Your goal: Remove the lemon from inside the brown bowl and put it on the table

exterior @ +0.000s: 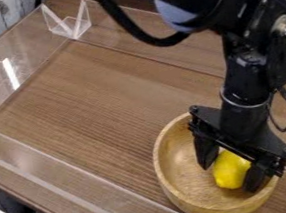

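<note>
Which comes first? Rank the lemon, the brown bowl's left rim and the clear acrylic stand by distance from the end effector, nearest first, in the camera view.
1. The lemon: between the open fingers of the end effector, inside the brown bowl.
2. The brown bowl's left rim: just left of the end effector.
3. The clear acrylic stand: far off at the table's upper-left corner.

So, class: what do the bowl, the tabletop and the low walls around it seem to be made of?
Bowl: probably wood, light brown, matte, faint grain, thick rim.
Tabletop: dark wood or wood-look laminate; streaky grain, slight sheen.
Walls: clear plastic, likely acrylic; see-through with bright glare on the edges.
</note>
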Action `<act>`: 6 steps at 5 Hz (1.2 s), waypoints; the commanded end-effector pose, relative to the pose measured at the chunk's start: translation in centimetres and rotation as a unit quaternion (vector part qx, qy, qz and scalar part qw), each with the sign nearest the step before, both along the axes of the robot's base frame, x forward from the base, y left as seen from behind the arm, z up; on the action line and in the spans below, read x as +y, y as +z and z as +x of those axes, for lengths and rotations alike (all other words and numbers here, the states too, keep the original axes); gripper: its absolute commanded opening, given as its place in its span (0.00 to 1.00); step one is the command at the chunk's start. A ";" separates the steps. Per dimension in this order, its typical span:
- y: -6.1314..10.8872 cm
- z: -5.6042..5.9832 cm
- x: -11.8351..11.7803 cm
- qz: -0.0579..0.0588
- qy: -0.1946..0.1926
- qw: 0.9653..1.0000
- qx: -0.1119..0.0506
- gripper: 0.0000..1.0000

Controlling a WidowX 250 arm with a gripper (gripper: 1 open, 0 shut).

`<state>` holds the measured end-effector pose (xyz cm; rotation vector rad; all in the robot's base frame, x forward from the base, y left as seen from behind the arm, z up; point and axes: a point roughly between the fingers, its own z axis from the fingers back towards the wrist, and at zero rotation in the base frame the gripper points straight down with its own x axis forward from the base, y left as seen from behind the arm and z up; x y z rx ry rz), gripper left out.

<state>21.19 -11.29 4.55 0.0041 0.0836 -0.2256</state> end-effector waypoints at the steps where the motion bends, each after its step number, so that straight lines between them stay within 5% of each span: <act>1: 0.3 0.4 -0.3 -0.005 -0.007 1.000 -0.017 0.00; 6: 1.9 0.6 0.5 0.001 -0.009 1.000 -0.025 0.00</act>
